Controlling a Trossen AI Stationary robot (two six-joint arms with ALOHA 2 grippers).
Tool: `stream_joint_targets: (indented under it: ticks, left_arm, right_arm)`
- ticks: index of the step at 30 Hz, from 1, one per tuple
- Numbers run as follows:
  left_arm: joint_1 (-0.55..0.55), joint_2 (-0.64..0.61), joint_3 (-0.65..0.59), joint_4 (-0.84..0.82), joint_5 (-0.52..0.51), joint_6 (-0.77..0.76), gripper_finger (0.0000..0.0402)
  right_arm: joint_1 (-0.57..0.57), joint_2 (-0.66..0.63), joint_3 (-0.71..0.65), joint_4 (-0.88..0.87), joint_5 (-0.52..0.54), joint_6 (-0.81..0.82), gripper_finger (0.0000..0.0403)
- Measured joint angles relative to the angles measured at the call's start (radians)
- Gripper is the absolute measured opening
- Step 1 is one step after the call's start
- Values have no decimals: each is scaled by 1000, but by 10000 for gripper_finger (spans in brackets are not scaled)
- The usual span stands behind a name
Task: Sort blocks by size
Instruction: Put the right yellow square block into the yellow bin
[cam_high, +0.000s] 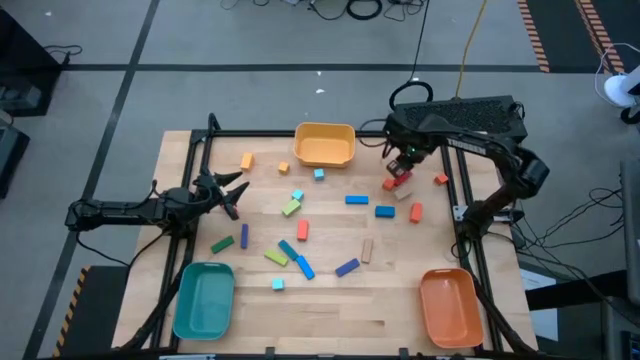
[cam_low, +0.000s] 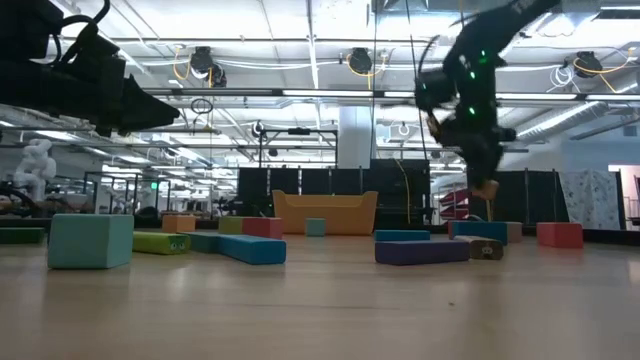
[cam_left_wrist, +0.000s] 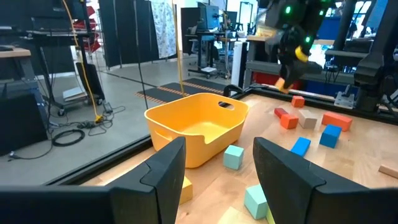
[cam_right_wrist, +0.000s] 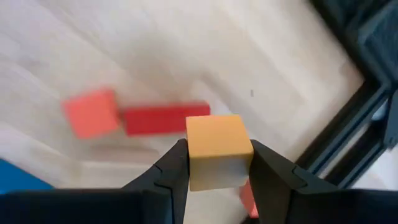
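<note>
My right gripper (cam_high: 400, 164) hangs over the table's far right part, shut on a small orange cube (cam_right_wrist: 217, 148). The cube also shows in the low view (cam_low: 487, 187). Below it lie a red brick (cam_right_wrist: 165, 119) and a light red cube (cam_right_wrist: 92, 112). My left gripper (cam_high: 236, 192) is open and empty at the table's left side, pointing toward the yellow tray (cam_left_wrist: 199, 124). Many coloured blocks lie scattered flat on the table, such as a blue brick (cam_high: 357, 199) and a green brick (cam_high: 276, 257). My right gripper pinches the orange cube by two opposite side faces (cam_right_wrist: 194, 163) between its two fingers (cam_right_wrist: 171, 171). The fingers come from above, pointing down. The cube sits level in the hold, lifted clear of the table and the blocks below it.
The yellow tray (cam_high: 324, 143) stands at the far middle edge, a teal tray (cam_high: 203, 298) at the near left, an orange tray (cam_high: 449, 305) at the near right. The black frame rail (cam_high: 462, 190) runs close along the right gripper's side.
</note>
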Motion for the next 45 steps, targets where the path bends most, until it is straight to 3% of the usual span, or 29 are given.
stream_joint_targets:
  ticks: [4, 11, 18, 23, 29, 35, 45]
  left_arm:
    - [0, 0, 0, 0, -1, 0, 191]
    - [0, 0, 0, 0, -1, -1, 191]
    - [0, 0, 0, 4, -1, -1, 191]
    - [0, 0, 0, 10, -1, -1, 191]
    - [0, 0, 0, 29, 3, 0, 191]
    - [0, 0, 0, 29, 6, 0, 191]
    - [0, 0, 0, 26, 7, 2, 191]
  right_arm:
    - [39, -3, 52, 63, -7, -5, 122]
    - [92, -3, 71, 303, -149, -43, 122]
    - [119, 8, 72, 508, -157, -66, 122]
    - [127, 58, 72, 648, -162, -79, 122]
    - [125, 167, 77, 844, -276, -58, 122]
    - [125, 310, 219, 832, -288, -70, 122]
    - [118, 543, 513, 574, -282, -106, 122]
